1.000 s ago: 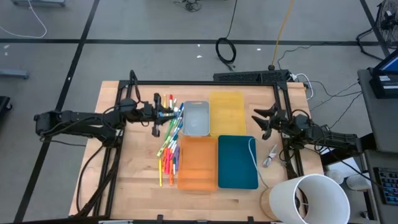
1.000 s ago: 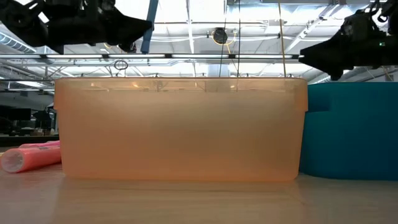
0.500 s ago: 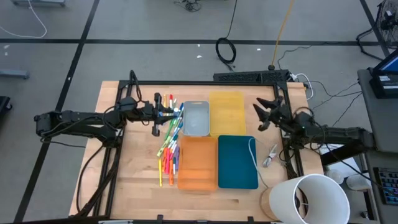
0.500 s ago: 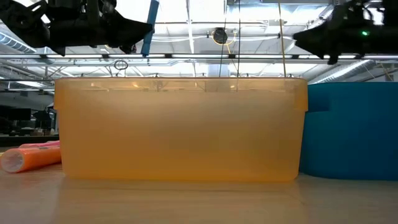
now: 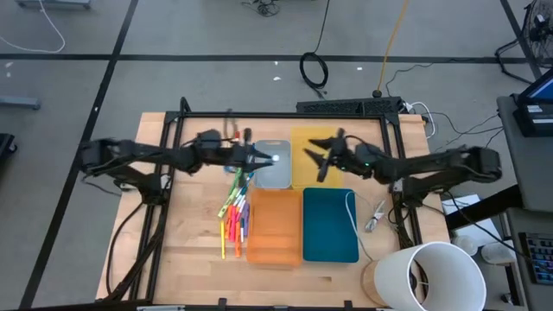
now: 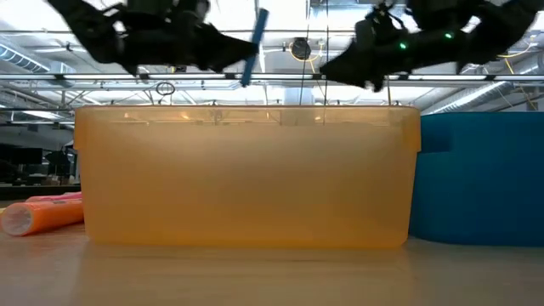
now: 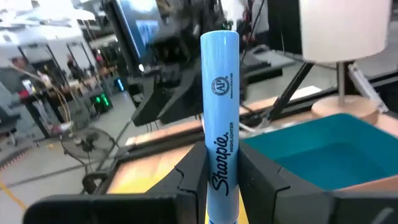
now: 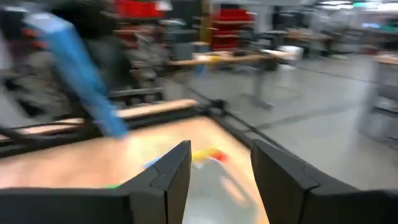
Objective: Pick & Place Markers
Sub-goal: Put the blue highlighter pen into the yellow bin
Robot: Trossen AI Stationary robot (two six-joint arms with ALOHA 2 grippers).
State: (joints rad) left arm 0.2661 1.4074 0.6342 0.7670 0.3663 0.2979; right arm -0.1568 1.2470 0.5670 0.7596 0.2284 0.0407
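the left gripper (image 7: 221, 168) is clamped narrow on a light blue marker (image 7: 222, 106), held above the grey tray (image 5: 275, 173) at its middle. the marker stands clear of the fingers, so most of its length is free. the right gripper (image 5: 321, 157) hovers over the yellow tray (image 5: 316, 142), fingers (image 8: 168, 171) parted and empty. the remaining markers (image 5: 235, 207) lie in a pile left of the orange tray (image 5: 275, 229). for a clean handover, bring the open fingers around the free end, close fully, then release the left grip.
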